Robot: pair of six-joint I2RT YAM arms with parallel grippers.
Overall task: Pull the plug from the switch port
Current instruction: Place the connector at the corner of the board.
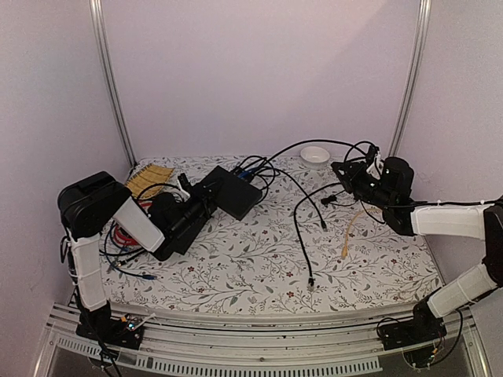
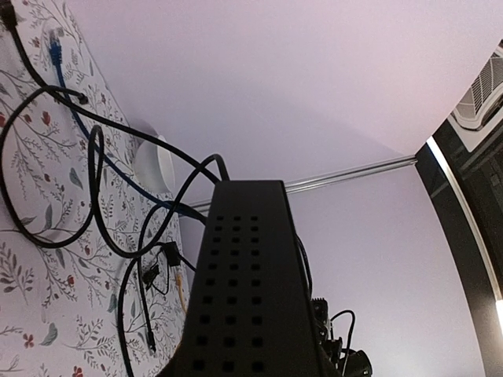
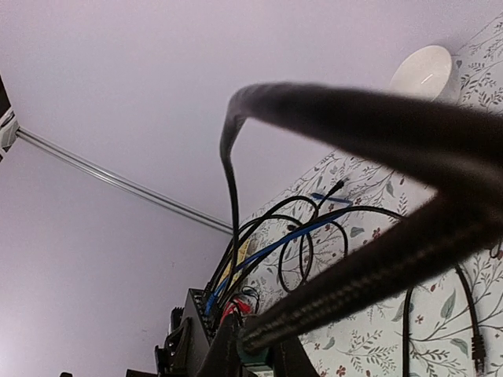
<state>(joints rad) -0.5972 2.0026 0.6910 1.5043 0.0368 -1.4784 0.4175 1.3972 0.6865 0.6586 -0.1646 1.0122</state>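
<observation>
Sitting at the left rear of the desk, the flat black rectangular matte-cased switch [image 1: 237,192] lies angled, with its near end between the left fingers [image 1: 206,191], which are closed narrowly on the casing. The left wrist view shows the perforated face of the switch running straight out from the camera. Whether the casing is clear of the desk surface cannot be told. A bundle of leads enters the far edge of the switch, including a thin blue cable [image 3: 267,247] and several black ones. The plug itself is hidden in this bundle, so its seating cannot be told. One black braided cable [image 1: 314,142] arcs from that edge across the rear of the desk to the right fingers [image 1: 342,170], which are closed on it. In the right wrist view it folds into a sharp V close to the lens. A small round white bowl [image 1: 316,155] stands under the arc, near the back wall. A loose black cable [image 1: 299,228] and a short yellow cable [image 1: 348,233] lie apart on the floral-patterned desk [image 1: 236,267], between the two arms. A yellow striped flat pad [image 1: 149,179] lies at the far left, beside the left arm.
</observation>
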